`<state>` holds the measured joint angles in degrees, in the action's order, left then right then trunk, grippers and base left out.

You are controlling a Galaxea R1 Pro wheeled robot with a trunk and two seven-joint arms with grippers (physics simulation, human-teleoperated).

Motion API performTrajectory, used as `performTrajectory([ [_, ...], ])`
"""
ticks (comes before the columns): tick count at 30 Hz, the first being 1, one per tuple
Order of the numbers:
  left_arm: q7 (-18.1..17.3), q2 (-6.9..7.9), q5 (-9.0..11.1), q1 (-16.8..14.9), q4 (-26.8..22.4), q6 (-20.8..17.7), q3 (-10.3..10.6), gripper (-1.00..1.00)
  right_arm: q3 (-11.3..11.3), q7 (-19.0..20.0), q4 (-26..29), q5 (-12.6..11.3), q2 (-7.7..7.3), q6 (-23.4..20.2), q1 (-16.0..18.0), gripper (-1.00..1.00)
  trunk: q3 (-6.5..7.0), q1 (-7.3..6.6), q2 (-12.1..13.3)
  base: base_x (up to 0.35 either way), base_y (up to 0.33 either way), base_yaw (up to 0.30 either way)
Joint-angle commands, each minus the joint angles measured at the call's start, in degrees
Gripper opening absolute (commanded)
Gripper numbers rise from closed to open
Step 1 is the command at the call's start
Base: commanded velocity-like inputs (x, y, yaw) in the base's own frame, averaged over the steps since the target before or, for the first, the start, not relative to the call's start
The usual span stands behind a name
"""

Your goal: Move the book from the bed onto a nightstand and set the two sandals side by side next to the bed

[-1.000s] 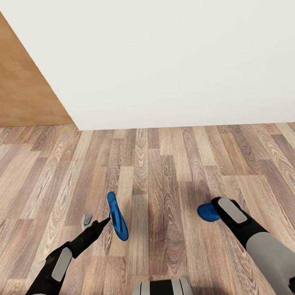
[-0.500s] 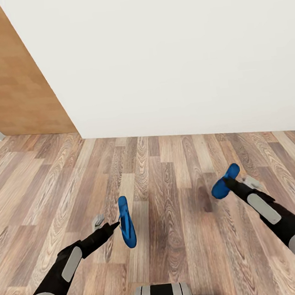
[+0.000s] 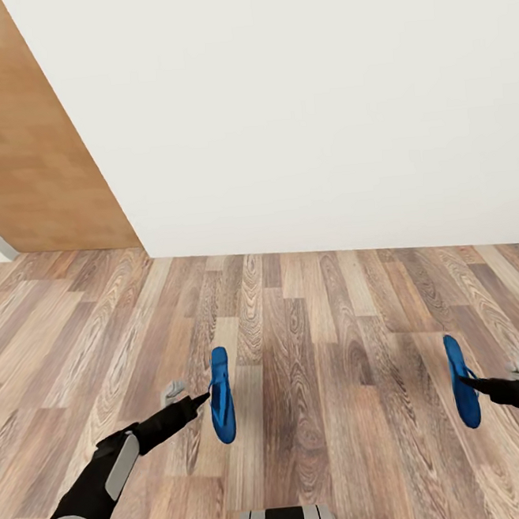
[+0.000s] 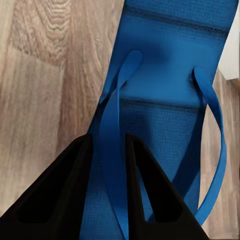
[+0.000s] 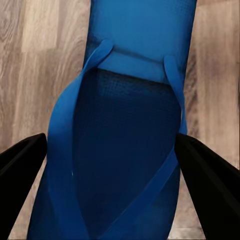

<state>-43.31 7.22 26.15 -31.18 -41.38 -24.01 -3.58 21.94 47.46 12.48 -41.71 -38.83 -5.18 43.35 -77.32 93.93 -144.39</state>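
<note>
The robot faces a plain white wall (image 3: 292,105) that meets a brown wood-plank floor (image 3: 313,326). At the left end of the white wall stands a light-brown wooden panel (image 3: 28,163).

In front of the wall, the left gripper (image 3: 203,397) holds one bright blue flat flip-flop sandal (image 3: 221,394) above the planks, the sandal standing on edge with its length running toward the wall. In the left wrist view the two black fingers (image 4: 55,200) are drawn narrow around one blue strap, with the sole (image 4: 165,100) of this left sandal stretching away beyond them.

Further along the wall toward its right end, well apart from the first, the right gripper (image 3: 466,382) carries the second bright blue flat flip-flop sandal (image 3: 462,380), likewise on edge and pointing toward the wall. In the right wrist view its black fingers (image 5: 207,180) stand wide apart at either side of this right sandal (image 5: 135,125); the fingertips meet the sandal's strap at its two sides, so the grip appears to be on the strap.

A small grey part of the left gripper shows, on the side away from the sandal.
</note>
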Motion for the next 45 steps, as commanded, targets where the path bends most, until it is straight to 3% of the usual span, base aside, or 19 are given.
performTrajectory([
  [1,0.1,0.10,-0.3,0.1,0.0,-0.3,1.0,-1.00,-0.1,0.8,-1.1,0.7,0.01,-0.4,0.1,-1.00,0.19,-0.04,0.0,0.000,0.000,0.000],
  [4,-0.1,1.84,-3.9,0.5,0.3,0.0,3.4,-1.00,-0.1,1.6,-3.9,2.6,0.15,-0.2,0.1,-1.00,0.86,-0.11,0.0,0.000,0.000,0.000],
  [6,-0.2,2.98,-6.6,0.7,2.2,2.4,4.0,-1.00,-0.1,1.7,-8.8,3.2,2.66,3.1,0.1,-1.00,1.30,-0.16,0.1,0.000,0.000,0.000],
  [8,-0.3,3.67,-7.1,0.8,4.1,4.2,4.0,-1.00,-0.1,1.8,-11.1,3.4,4.16,6.6,0.0,-1.00,1.74,-0.22,0.1,0.000,0.000,0.000],
  [10,-1.3,5.39,-7.3,0.8,6.6,6.3,4.0,-1.00,-0.1,1.9,-12.9,3.4,5.27,10.4,0.0,-1.00,2.19,-0.27,0.1,0.000,0.000,0.000],
  [14,-6.3,7.76,-7.4,0.9,9.8,8.7,4.1,-1.00,-0.1,2.1,-14.1,3.5,6.02,12.9,0.0,-1.00,3.07,-0.37,0.2,0.000,0.000,0.000],
  [20,-9.9,8.23,-7.3,0.9,15.2,14.4,4.0,-1.00,-0.1,2.1,-14.9,3.4,6.71,13.5,0.0,-1.00,4.40,-0.53,0.3,0.000,0.000,0.000],
  [27,-10.6,9.01,-7.2,0.9,20.9,18.0,4.1,-1.00,-0.1,2.0,-17.2,3.5,7.08,13.9,-0.1,-1.00,5.95,-0.71,0.3,0.000,0.000,0.000],
  [34,-10.5,8.65,-7.3,0.9,21.3,18.5,4.2,-1.00,-0.1,1.9,-17.3,3.4,9.08,14.0,-0.1,-1.00,7.50,-0.89,0.4,0.000,0.000,0.000],
  [39,-10.3,7.40,-7.4,0.9,22.7,18.5,4.2,-1.00,-0.1,1.9,-17.3,3.5,9.38,14.0,-0.1,-1.00,8.61,-1.01,0.5,0.000,0.000,0.000],
  [45,-10.3,6.90,-7.4,0.9,22.7,18.6,4.2,-1.00,-0.1,2.0,-17.3,3.5,9.39,14.0,-0.1,-1.00,9.94,-1.17,0.6,0.000,0.000,0.000],
])
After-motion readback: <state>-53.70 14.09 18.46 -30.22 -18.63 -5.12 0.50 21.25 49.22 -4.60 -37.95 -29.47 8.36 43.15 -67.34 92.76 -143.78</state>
